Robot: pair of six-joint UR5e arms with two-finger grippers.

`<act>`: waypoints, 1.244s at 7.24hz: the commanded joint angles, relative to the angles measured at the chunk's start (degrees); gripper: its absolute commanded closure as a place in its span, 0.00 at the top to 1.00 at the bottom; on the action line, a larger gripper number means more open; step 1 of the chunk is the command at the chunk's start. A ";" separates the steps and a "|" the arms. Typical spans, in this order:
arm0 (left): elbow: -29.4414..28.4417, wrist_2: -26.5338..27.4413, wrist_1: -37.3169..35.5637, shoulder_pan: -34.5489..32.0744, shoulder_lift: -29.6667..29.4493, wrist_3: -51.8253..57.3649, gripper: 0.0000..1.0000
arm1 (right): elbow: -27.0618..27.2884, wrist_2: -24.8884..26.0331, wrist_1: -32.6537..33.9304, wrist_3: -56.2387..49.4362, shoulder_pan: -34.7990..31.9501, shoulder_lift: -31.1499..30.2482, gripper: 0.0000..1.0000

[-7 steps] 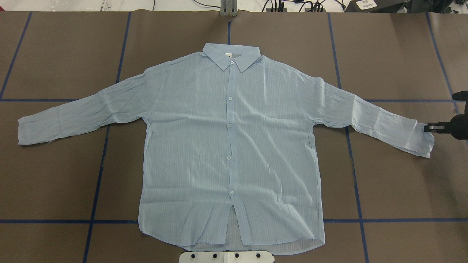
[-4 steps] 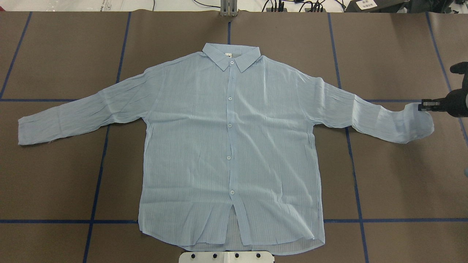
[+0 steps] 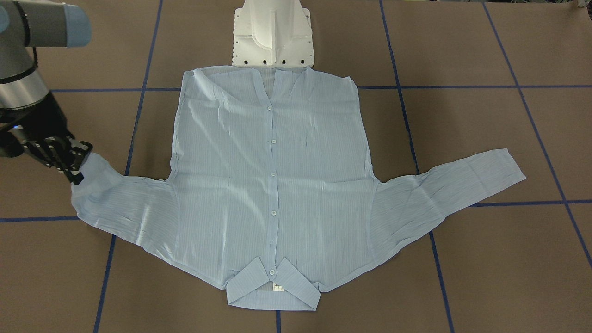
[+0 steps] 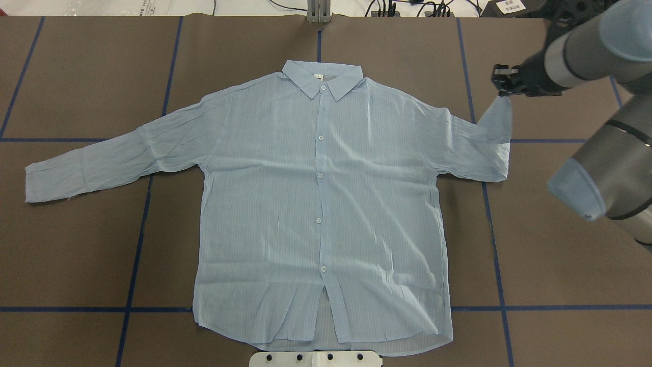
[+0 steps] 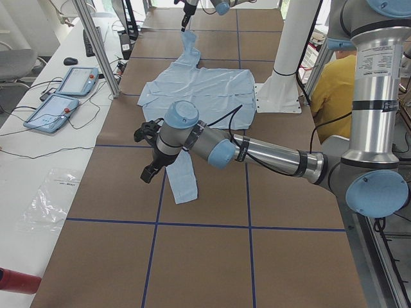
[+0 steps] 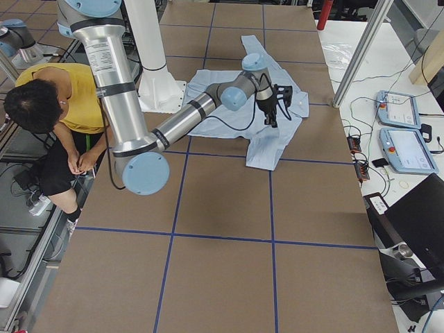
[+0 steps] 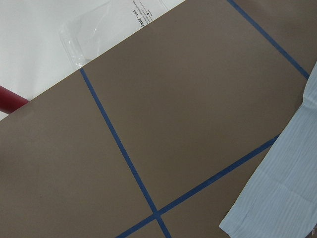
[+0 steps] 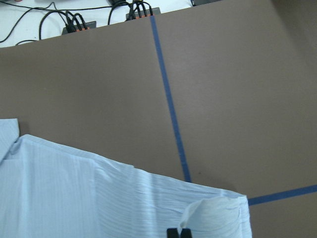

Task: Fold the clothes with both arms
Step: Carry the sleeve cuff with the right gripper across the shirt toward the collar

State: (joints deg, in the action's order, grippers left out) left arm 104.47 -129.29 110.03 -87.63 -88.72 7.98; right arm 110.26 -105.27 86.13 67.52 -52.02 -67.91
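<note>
The pale-blue shirt (image 4: 321, 204) lies buttoned and face up on the brown table, collar at the far side. My right gripper (image 4: 502, 87) is shut on the cuff of the shirt's left sleeve (image 4: 491, 132) and holds it above the table near the shoulder; the sleeve hangs doubled back. The front-facing view shows the same grip (image 3: 76, 163). The other sleeve (image 4: 86, 168) lies flat and stretched out. My left gripper (image 5: 146, 157) hovers by that sleeve's cuff (image 5: 183, 183); it shows only in the exterior left view, so I cannot tell its state. The left wrist view shows the cuff (image 7: 282, 188) alone.
The white pedestal base (image 4: 316, 359) touches the shirt's hem. Blue tape lines (image 4: 135, 255) cross the brown cover. A seated person in a yellow top (image 6: 62, 104) is behind the robot. Teach pendants (image 5: 64, 93) and cables lie on the side bench.
My right gripper has lifted the sleeve cuff off the table and carried it inward and toward the far side, doubling the sleeve back. The shirt's body and other sleeve have not moved.
</note>
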 commanded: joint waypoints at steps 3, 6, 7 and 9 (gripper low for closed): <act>-0.24 0.00 0.01 0.00 -0.05 -0.07 1.00 | -14.06 15.59 5.10 12.54 14.11 24.61 0.00; -0.32 0.00 0.01 0.00 -0.05 -0.16 1.00 | -32.40 27.28 -17.80 12.28 21.24 30.52 0.00; -0.32 0.00 0.01 0.00 -0.05 -0.16 1.00 | -37.87 28.18 -17.93 12.28 22.91 34.82 0.00; -0.41 0.00 0.01 0.00 -0.13 -0.24 1.00 | -40.03 30.37 -17.76 12.02 25.64 37.14 1.00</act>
State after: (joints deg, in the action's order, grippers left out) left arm 104.09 -129.29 110.04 -87.62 -88.79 7.80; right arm 72.15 -76.76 68.71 79.68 -28.12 -32.53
